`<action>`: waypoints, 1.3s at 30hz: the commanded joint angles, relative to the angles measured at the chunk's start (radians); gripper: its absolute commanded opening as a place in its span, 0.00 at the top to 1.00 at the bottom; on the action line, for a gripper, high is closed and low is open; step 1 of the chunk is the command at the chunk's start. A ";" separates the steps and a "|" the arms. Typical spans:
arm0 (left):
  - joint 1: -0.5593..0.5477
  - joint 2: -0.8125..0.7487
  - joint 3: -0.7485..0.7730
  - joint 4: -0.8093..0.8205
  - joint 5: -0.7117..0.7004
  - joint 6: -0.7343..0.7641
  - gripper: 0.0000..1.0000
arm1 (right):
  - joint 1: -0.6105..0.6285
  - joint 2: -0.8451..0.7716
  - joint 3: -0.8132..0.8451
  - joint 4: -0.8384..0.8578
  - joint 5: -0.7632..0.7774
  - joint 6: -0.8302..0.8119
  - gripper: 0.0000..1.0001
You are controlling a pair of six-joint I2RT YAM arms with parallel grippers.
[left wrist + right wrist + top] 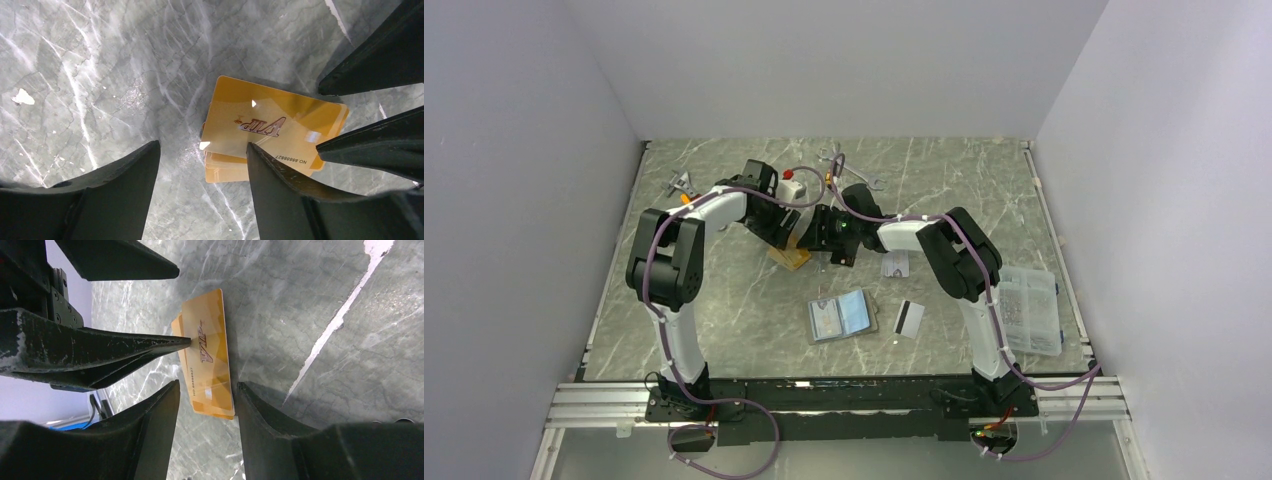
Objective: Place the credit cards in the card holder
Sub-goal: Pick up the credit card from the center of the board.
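Left wrist view shows the top orange credit card point(272, 125) on a second orange card point(225, 172), well apart from the open card holder point(842, 316), with the left end effector point(202, 146) spread and the right end effector point(319, 119) straddling its end, grip unclear, so a sideways nudge may skid it or drag both.

Bright diffuse light; glare on orange card point(260, 125).

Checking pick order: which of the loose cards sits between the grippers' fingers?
The orange card, topping an orange stack beyond the holder. The striped card and the pale card lie farther right, untouched.
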 commanded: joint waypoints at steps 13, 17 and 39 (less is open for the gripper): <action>0.002 0.071 0.104 -0.027 -0.026 -0.005 0.36 | 0.017 0.003 -0.042 -0.081 0.024 -0.031 0.53; 0.002 0.095 0.147 -0.055 -0.030 -0.002 0.36 | -0.014 0.016 -0.024 -0.067 0.005 -0.021 0.53; 0.001 0.061 0.104 -0.048 0.066 -0.016 0.36 | -0.044 0.122 -0.021 0.251 -0.109 0.233 0.57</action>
